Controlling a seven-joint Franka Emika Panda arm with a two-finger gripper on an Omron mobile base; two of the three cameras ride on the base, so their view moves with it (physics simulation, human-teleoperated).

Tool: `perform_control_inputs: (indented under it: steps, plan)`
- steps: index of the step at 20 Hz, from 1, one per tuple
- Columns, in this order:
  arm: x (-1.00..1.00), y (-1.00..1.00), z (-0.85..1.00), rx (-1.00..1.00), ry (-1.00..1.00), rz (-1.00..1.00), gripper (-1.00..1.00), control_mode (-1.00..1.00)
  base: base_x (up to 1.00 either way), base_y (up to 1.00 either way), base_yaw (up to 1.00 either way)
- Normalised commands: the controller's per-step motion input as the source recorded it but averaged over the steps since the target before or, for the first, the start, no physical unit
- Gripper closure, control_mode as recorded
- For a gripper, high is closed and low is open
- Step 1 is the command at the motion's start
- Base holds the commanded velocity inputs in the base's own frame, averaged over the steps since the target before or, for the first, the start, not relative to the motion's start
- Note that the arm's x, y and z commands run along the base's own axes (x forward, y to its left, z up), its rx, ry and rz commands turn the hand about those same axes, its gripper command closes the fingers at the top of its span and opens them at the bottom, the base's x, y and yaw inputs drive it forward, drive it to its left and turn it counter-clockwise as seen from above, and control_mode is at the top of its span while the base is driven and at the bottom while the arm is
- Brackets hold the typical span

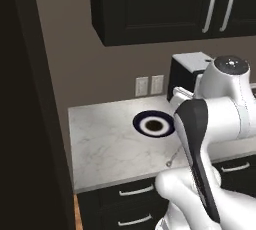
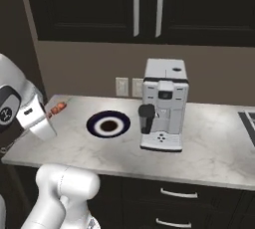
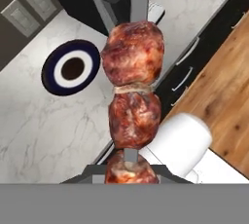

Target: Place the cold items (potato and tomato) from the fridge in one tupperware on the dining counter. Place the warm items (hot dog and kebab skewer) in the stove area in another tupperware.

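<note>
Your claw (image 3: 130,169) was clamped on the kebab skewer (image 3: 132,89), three browned chunks of meat threaded on a thin grey stick, held lifted over the white marbled surface (image 1: 107,149) with its free end pointing away from the hand. In the right base view the same skewer (image 2: 58,107) showed as small reddish pieces jutting past the white hand at the surface's left end.

The grip looked to sit around the bottom chunk itself, so you risked the skewer pivoting or sliding out if the arm swung fast. The long overhang could also have clipped the white and black coffee machine (image 2: 163,106) or the dark cabinet doors (image 2: 149,4) above during a wide turn. A drop here would likely have landed it on the wooden floor (image 3: 228,86) rather than the surface, since the hand hung over the edge.

The round dark-blue plate with a white ring (image 1: 153,124) lay untouched on the surface. No tupperware was visible from here. No brand, label or writing could be read anywhere.
</note>
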Motion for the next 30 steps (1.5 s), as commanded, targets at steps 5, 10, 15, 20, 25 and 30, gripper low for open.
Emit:
perform_control_inputs:
  steps: [5,10,15,20,25,30]
  plan:
    - [0.0,0.0,0.0,0.0,0.0,0.0,1.0,1.0,-0.32,0.59,-0.74]
    - [0.0,0.0,0.0,0.0,0.0,0.0,1.0,1.0,-0.78,0.31,-0.88]
    - [0.0,0.0,0.0,0.0,0.0,0.0,1.0,1.0,-1.0,0.0,-0.46]
    - [0.0,0.0,0.0,0.0,0.0,0.0,1.0,1.0,-1.0,0.21,-0.65]
    - [0.0,0.0,0.0,0.0,0.0,0.0,1.0,1.0,-1.0,0.31,-0.66]
    - [0.0,0.0,0.0,0.0,0.0,0.0,1.0,1.0,-1.0,0.02,-0.53]
